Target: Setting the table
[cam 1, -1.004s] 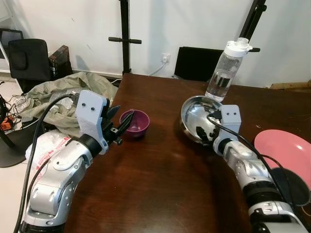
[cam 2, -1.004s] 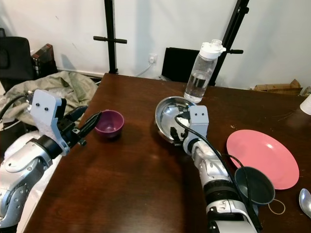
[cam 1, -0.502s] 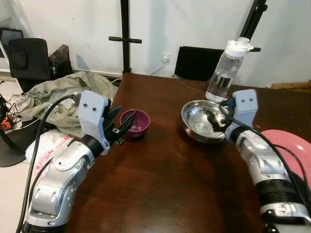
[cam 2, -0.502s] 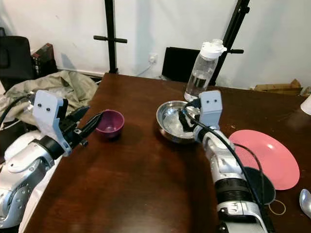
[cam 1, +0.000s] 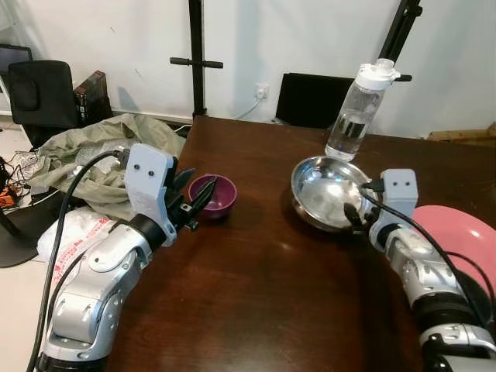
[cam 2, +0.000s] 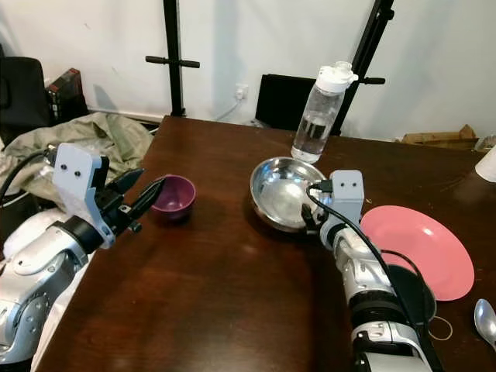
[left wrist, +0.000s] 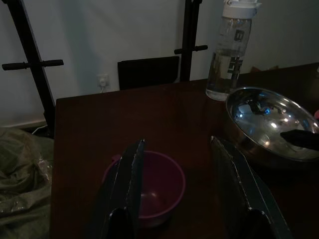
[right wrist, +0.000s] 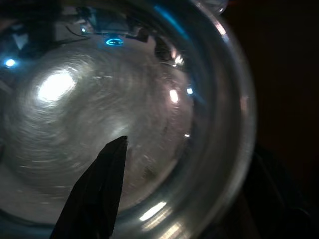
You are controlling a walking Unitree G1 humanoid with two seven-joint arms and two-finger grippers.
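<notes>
**Right gripper at steel bowl rim, left parked at purple bowl**

Dark wood table (cam 1: 256, 294). Pink plate (cam 2: 422, 248) at right edge, grey cup (cam 2: 415, 291) just in front of it. Steel bowl (cam 1: 322, 190) mid-table, water bottle (cam 1: 355, 112) right behind it. Right gripper (cam 1: 355, 219) open around the bowl's near rim: one finger (right wrist: 97, 194) inside, other outside. Small purple bowl (cam 1: 215, 195) to the left; left gripper (cam 1: 188, 203) spread wide, fingers raised in front of it, not gripping. Spoon (cam 2: 484, 318) far right.

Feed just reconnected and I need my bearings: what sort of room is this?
Probably a home room used for recording: a dark wooden dining table with a steel bowl, black stands along the wall, crumpled cloth on the floor.
</notes>
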